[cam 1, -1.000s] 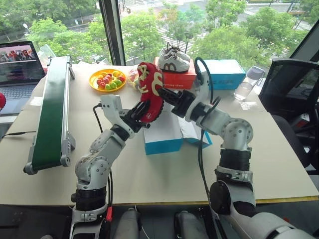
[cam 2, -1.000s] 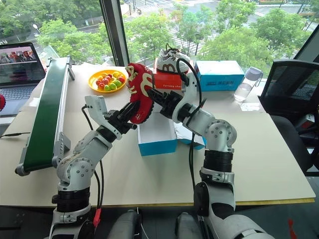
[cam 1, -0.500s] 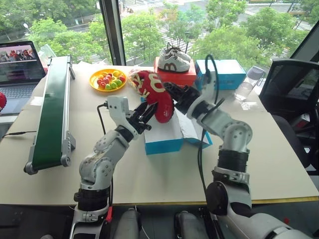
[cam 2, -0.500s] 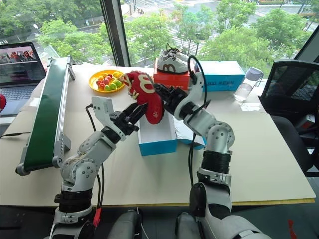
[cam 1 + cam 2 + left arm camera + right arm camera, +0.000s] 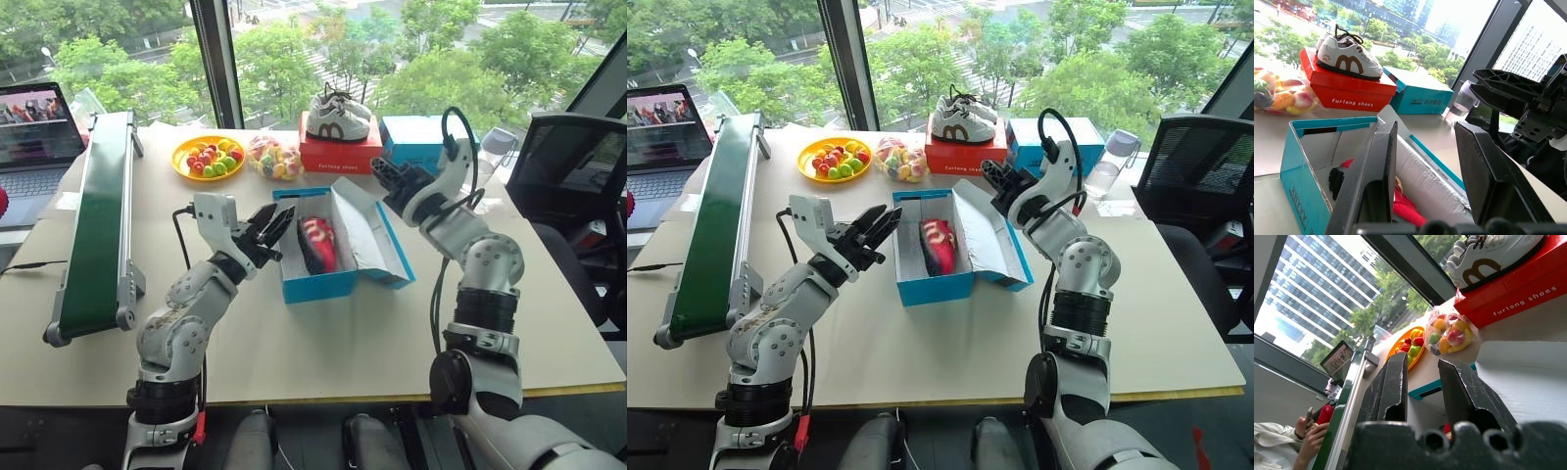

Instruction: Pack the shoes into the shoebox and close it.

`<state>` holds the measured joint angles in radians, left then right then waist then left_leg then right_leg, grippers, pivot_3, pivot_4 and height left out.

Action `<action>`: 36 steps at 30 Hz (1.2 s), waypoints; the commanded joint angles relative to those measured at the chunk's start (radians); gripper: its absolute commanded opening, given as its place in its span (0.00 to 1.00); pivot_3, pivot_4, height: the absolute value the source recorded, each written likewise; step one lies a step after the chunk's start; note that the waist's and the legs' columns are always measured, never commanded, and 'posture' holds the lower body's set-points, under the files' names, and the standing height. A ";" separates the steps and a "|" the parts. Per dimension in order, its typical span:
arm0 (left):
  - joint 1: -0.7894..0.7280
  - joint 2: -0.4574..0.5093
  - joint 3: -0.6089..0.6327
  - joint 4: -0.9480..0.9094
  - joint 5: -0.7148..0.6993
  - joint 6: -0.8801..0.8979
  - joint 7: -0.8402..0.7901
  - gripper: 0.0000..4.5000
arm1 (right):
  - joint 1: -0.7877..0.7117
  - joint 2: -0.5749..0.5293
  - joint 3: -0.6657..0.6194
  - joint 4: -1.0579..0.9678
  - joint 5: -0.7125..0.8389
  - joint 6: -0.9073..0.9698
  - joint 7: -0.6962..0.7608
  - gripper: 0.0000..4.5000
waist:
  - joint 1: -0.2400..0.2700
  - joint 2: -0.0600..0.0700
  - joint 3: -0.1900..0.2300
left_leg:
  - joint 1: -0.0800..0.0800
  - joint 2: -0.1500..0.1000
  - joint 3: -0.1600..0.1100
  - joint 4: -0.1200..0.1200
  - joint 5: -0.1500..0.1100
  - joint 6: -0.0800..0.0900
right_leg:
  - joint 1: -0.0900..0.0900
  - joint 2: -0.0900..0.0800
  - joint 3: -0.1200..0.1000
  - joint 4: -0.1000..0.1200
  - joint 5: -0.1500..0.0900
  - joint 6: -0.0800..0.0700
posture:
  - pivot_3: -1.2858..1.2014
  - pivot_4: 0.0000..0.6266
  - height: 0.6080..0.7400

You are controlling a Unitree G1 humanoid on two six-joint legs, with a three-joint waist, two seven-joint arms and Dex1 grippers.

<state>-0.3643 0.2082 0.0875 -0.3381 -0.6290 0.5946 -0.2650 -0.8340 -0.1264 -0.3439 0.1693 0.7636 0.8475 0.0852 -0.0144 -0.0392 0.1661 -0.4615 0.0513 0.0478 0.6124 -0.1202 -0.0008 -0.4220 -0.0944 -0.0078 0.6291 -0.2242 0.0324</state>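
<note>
Lying inside the open shoebox (image 5: pixel 315 282), the red shoe rests on the pale floor of the box, toward the side nearer the right gripper (image 5: pixel 380 176). The lid (image 5: pixel 364 230) is hinged back and slopes up and away on that same side, its pale inner face showing.

The left gripper (image 5: pixel 275 223) hovers just beside the box wall opposite the lid, fingers spread and holding nothing, pointing across the box rim toward the shoe. In the left wrist view the shoe shows between and beyond its two fingers (image 5: pixel 1371 191), with the blue box wall (image 5: pixel 1300 196) close in front.

The right gripper hangs above the far corner of the lid, apart from the shoe. Its fingers (image 5: pixel 1396 387) stand slightly apart with nothing between them.

Beyond the right gripper, at the window edge of the table (image 5: pixel 323 343), stands a red box (image 5: pixel 338 154) with white sneakers (image 5: pixel 338 117) on top, touching a second blue box (image 5: pixel 421 139). A clear cup (image 5: pixel 498 147) stands near that blue box, further out. Beyond the left gripper lie a bag of fruit (image 5: pixel 273 157) and a yellow plate (image 5: pixel 209 157) of fruit. Outward of the left arm, well apart from the shoebox, runs a green conveyor (image 5: pixel 98 215), with a laptop (image 5: pixel 37 127) past it. A black chair (image 5: pixel 573 166) stands off the table on the right arm's side.
</note>
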 commanded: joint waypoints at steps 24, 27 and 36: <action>0.123 0.229 0.340 0.184 0.235 -0.080 0.153 0.58 | 0.280 -0.270 0.578 -0.420 -0.289 -0.204 0.593 0.47 | 0.005 0.000 0.000 | 0.000 0.001 0.001 -0.001 -0.002 -0.004 | -0.001 -0.001 -0.001 -0.001 -0.002 -0.001 | 0.52 0.24 0.96; 0.126 0.222 0.346 0.190 0.240 -0.091 0.159 0.82 | 0.304 -0.292 0.639 -0.424 -0.360 -0.259 0.630 0.69 | 0.006 0.000 0.000 | 0.000 0.001 0.001 -0.002 -0.002 -0.004 | -0.001 -0.001 -0.001 -0.001 -0.002 -0.001 | 0.52 0.24 0.96; 0.125 0.229 0.367 0.220 0.264 -0.081 0.203 1.00 | 0.341 -0.294 0.671 -0.405 -0.440 -0.368 0.692 0.99 | 0.006 0.000 0.000 | 0.000 0.001 0.001 -0.001 -0.002 -0.004 | -0.001 -0.001 -0.001 -0.001 -0.002 -0.001 | 0.52 0.24 0.96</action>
<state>-0.2326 0.4220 0.4336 -0.1077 -0.3757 0.5235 -0.0670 -0.4933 -0.4145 0.3389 -0.2061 0.3326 0.5184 0.7634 -0.0089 -0.0388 0.1664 -0.4611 0.0522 0.0488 0.6110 -0.1227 -0.0048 -0.4234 -0.0950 -0.0090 0.6281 -0.2260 0.0313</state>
